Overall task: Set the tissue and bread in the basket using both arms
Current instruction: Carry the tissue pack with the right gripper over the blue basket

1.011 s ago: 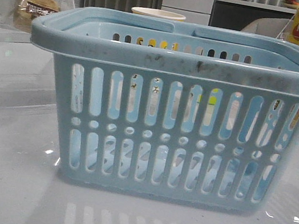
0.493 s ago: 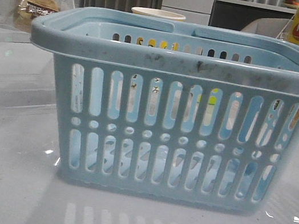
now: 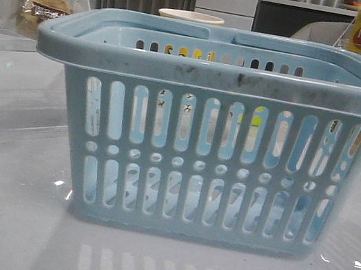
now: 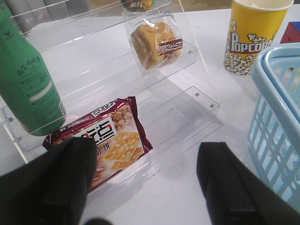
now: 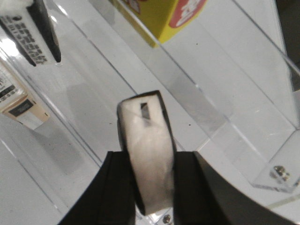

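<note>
While the right gripper (image 5: 149, 187) squeezes the tissue (image 5: 146, 154) between its 2 fingers, the pack fills the middle of the right wrist picture, sticking up past the fingertips. It is a small whitish pack with dark edges. It looks thin and soft, so I think it could slip out or bend if the arm swings fast toward the basket (image 3: 225, 80). It could also bump the clear shelf (image 5: 243, 117) close behind it.

The left gripper (image 4: 150, 183) is spread wide and holds nothing. Its 2 dark fingers (image 4: 61, 178) sit at the bottom of the left wrist picture. The bread (image 4: 154, 44) is in the upper middle of that picture, on a higher step of a clear rack (image 4: 187, 101), well apart from the fingers. A red cracker pack (image 4: 110, 136) lies just beside the left finger, lower left of the middle. I think the gripper might grab that pack by mistake, because it is much closer than the bread. A green bottle (image 4: 28, 84) at the left edge could get knocked too.

The basket fills the middle of the front picture, and neither arm shows there.
</note>
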Robot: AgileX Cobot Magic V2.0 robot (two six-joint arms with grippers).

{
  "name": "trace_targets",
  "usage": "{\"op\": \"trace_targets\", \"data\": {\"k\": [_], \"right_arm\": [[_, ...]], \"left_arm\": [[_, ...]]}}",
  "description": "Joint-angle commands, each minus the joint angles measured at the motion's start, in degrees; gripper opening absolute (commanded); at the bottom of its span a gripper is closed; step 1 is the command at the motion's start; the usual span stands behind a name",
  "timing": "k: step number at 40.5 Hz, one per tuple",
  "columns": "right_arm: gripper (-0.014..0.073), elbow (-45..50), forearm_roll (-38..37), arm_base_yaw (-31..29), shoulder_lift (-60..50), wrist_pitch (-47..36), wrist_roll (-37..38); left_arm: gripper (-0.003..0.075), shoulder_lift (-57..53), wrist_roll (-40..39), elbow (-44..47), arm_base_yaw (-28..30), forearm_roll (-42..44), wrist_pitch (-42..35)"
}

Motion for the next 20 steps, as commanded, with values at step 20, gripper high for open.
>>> {"op": "trace_targets", "data": {"k": [20], "right_arm": [[0.0196, -2.24, 1.69, 9.15, -18.98, -0.69, -6.60]], "left_arm": [[0.0517, 0.13, -0.52, -1.58, -0.39, -0.60, -4.95]]}}
